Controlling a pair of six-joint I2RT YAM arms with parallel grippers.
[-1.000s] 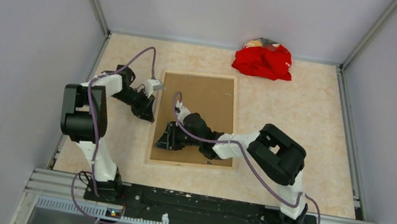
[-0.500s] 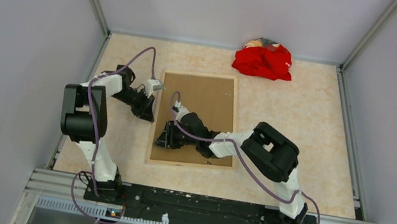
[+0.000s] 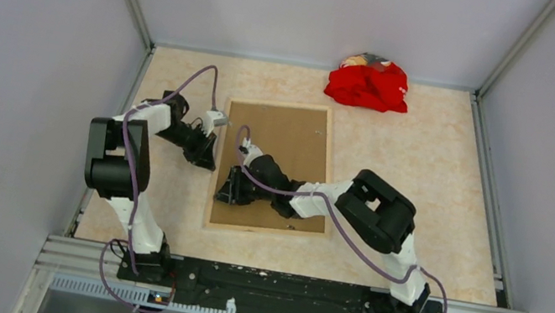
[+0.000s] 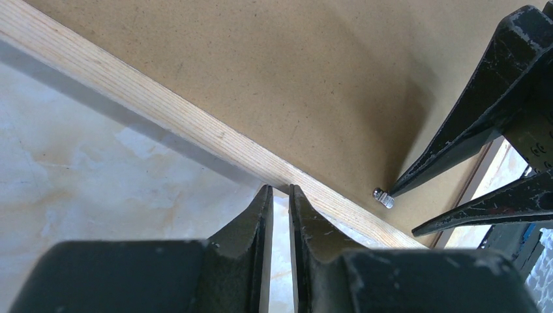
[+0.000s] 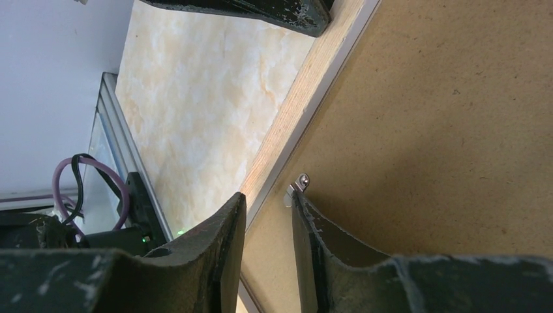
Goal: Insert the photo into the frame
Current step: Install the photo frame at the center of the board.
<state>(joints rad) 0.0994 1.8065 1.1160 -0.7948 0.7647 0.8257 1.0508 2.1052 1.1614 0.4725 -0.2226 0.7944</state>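
- The frame [image 3: 327, 173] lies flat in the middle of the tabletop [image 3: 422, 189], with its pale wood back facing up.
- A brown board [image 3: 284, 149] fills the frame's opening, inside the rails.
- The photo shows in no view.
- The left gripper [image 4: 280, 189] is at the outer side of the frame's left rail, about halfway along it.
- Its fingers are nearly together, with only a thin slit between them. Bare tabletop shows through the slit and nothing is held.
- Its tips are right at the rail's outer edge; whether they touch it cannot be told.
- The right gripper [image 5: 267, 199] is low over the board, just inside the same rail and a little nearer the arm bases than the left gripper.
- Its fingers stand a narrow gap apart and hold nothing. One is above the rail and the other is over the board.
- A small metal tab [image 5: 297, 189] sits on the board at the rail's inner edge, right at the tip of that second finger.
- A red cloth [image 3: 367, 86] is bunched at the far edge of the tabletop, close to the frame's far right corner.
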